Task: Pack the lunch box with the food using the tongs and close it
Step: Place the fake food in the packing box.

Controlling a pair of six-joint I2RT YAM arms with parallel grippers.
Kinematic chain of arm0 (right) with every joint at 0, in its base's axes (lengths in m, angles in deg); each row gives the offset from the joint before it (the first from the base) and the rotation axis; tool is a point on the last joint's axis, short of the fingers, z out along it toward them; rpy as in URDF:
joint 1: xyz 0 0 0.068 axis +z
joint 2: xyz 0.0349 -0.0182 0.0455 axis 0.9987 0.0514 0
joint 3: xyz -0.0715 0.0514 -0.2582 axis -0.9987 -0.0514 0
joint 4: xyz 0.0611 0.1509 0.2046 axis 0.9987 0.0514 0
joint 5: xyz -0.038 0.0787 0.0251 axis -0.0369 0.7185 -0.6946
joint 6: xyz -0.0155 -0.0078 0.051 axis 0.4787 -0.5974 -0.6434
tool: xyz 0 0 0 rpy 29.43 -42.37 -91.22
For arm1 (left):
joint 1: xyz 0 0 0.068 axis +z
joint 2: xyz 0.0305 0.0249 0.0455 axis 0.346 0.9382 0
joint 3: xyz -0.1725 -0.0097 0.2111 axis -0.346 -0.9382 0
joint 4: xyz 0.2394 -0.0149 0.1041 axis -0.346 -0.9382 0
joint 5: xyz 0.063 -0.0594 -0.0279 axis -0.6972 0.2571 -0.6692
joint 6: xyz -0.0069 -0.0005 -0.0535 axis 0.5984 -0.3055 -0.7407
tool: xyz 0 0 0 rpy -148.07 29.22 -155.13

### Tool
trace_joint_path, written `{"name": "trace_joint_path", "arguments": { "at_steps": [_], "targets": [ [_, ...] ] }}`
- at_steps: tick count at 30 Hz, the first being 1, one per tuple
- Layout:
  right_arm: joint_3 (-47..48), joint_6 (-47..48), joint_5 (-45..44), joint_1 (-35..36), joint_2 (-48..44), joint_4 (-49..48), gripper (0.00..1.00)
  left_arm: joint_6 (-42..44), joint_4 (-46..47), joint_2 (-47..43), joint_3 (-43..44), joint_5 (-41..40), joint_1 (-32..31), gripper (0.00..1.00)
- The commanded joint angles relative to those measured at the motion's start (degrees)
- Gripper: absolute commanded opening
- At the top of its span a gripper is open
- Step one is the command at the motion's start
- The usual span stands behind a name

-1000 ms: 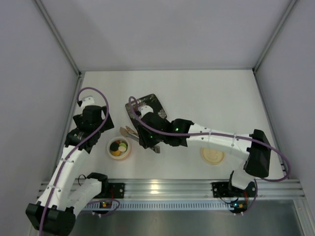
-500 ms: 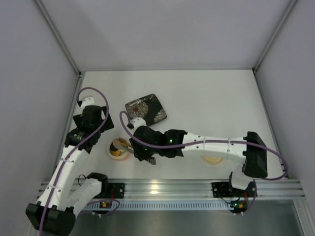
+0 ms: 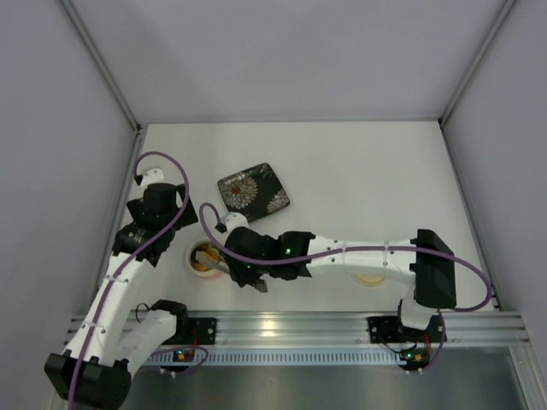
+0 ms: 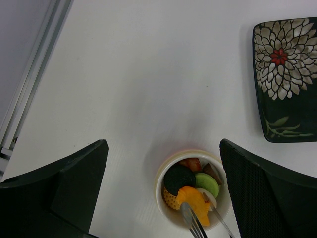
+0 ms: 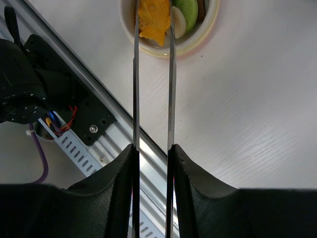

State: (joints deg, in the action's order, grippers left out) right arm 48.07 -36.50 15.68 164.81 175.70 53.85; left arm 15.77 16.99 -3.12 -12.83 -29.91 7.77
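Observation:
The lunch box [image 3: 206,258] is a small round cream bowl on the table between my two arms. The food [image 4: 190,188] lies inside it: black, green, red, whitish and orange pieces. My right gripper [image 5: 152,148] is shut on the thin silvery tongs [image 5: 135,74]. Their tips reach into the lunch box [image 5: 198,42] on either side of an orange piece [image 5: 153,22]. In the top view my right gripper [image 3: 248,272] sits just right of the box. My left gripper [image 4: 163,144] hangs open behind and to the left of the lunch box [image 4: 159,183], holding nothing. The lid [image 3: 369,272] lies flat at the right, partly under my right arm.
The dark square floral plate [image 3: 253,189] sits behind the box, with nothing on it, and shows at the top right in the left wrist view [image 4: 286,79]. The aluminium rail [image 3: 291,325] runs along the near edge, close under the tongs [image 5: 99,134]. Grey walls enclose the table.
My right arm swung from over the plate down and left to the lunch box, carrying the tongs; their tips now sit inside the box. The left arm stayed still.

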Motion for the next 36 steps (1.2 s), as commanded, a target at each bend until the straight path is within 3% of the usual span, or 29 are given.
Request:
{"name": "trace_joint_path", "arguments": {
  "at_steps": [1, 18, 36],
  "targets": [
    [0.4, -0.52, -0.88, 1.35, 0.29, -5.18, 0.29, 0.07, 0.73, -0.76, 0.28, -1.02, 0.08, 0.99],
    [0.75, -0.6, -2.02, 1.61, -0.06, -4.65, 0.43, 0.07, 0.73, -0.85, 0.28, -1.02, 0.08, 0.99],
    [0.23, 0.01, -5.28, 0.82, -4.1, -2.72, 0.45, 0.07, 0.65, -0.85, 0.28, -1.02, 0.08, 0.99]
  ]
}}
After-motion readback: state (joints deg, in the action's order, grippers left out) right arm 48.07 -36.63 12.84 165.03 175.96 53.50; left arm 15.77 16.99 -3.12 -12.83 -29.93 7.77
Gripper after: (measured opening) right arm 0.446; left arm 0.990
